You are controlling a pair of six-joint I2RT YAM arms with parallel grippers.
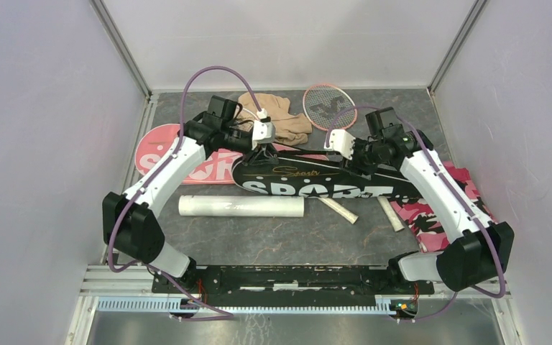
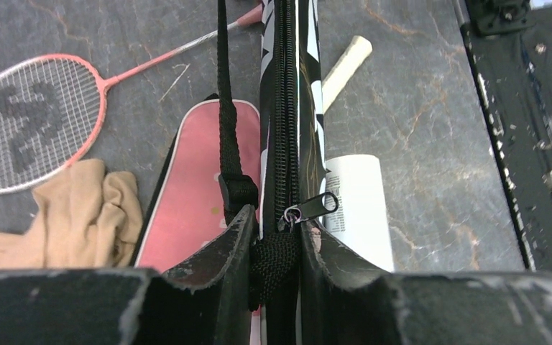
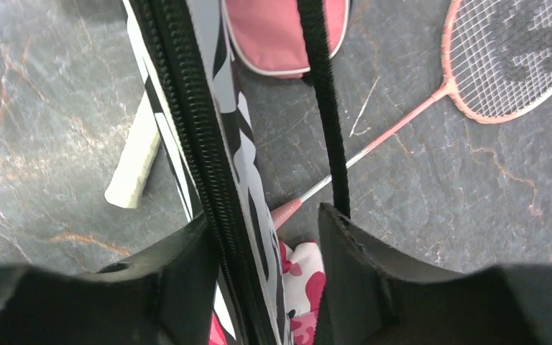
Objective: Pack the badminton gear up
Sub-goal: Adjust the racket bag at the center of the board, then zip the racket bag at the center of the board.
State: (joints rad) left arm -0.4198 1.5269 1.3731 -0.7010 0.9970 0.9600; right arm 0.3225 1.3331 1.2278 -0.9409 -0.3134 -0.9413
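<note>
**Grey marbled table, both arms at the black SPORT cover**

Left gripper is clenched on the black cover. Its two fingers pinch the webbing tab at the end of the zipped edge, with the metal zip pull lying just past the fingertips. A black strap runs away from the left finger along the cover.

Right gripper stands released at the other part of the same cover. Its jaws are apart with the zipper edge passing between them. The zip is against one finger and a gap shows beside the other, where the strap crosses.

In the overhead view the black cover lies across the middle of the table between the two grippers, its white lettering facing the arm bases. Its left end overlaps the pink cover, which lies flat toward the left wall.

On the near side of the black cover:
- The long white tube lies parallel to the cover.
- Two white handles lie at the cover's near edge.

Farther out:
- A pink-framed racket lies near the back wall, its shaft running in under the black cover.
- A tan cloth is bunched just left of the racket head.
- A pink camouflage cloth lies under the right arm.
</note>
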